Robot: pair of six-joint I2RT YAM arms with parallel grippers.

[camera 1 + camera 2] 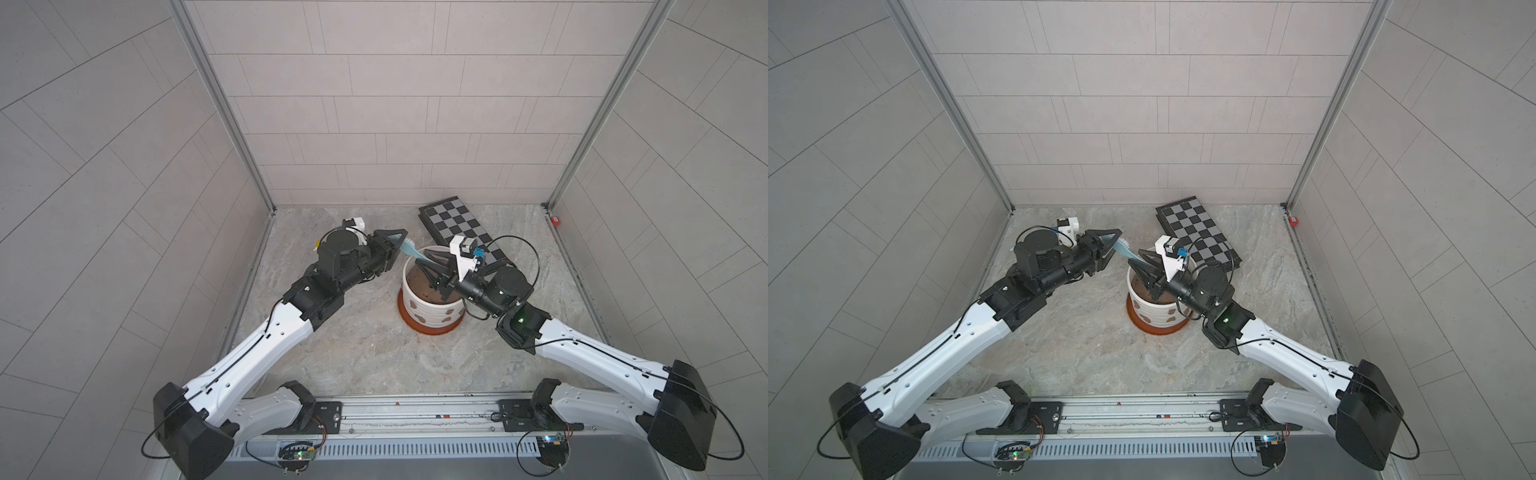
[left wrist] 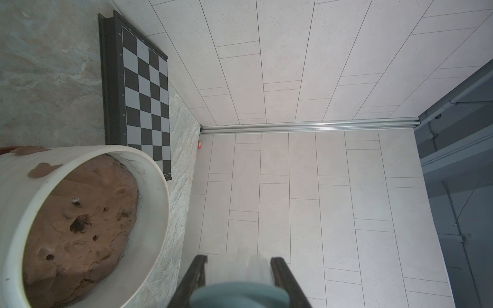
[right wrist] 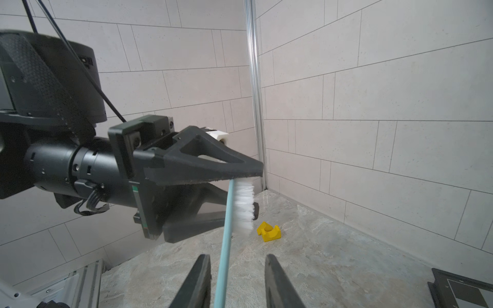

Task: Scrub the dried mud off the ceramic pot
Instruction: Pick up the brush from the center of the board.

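Observation:
The white ribbed ceramic pot [image 1: 432, 316] [image 1: 1158, 309] [image 2: 160, 192] stands right of centre. Brown dried mud patches [image 1: 422, 320] [image 1: 1170, 319] [image 2: 42, 169] stick to its outer wall. A brush [image 1: 409, 248] [image 1: 1123, 249] [image 3: 228, 234] with a light blue handle and white bristles hangs over the pot's far left rim. My left gripper [image 1: 401, 245] [image 1: 1115, 243] [image 2: 238, 260] [image 3: 258, 190] is shut on the brush head. My right gripper [image 1: 428, 272] [image 1: 1140, 274] [image 3: 237, 258] hovers over the pot, open, with the handle between its fingers and a gap on one side.
A brown soil mass [image 2: 80, 221] fills the pot, which sits on an orange saucer [image 1: 432, 330]. A chessboard [image 1: 461, 226] [image 2: 146, 93] lies behind the pot near the back wall. A small yellow piece [image 3: 269, 232] rests on the floor by the left wall.

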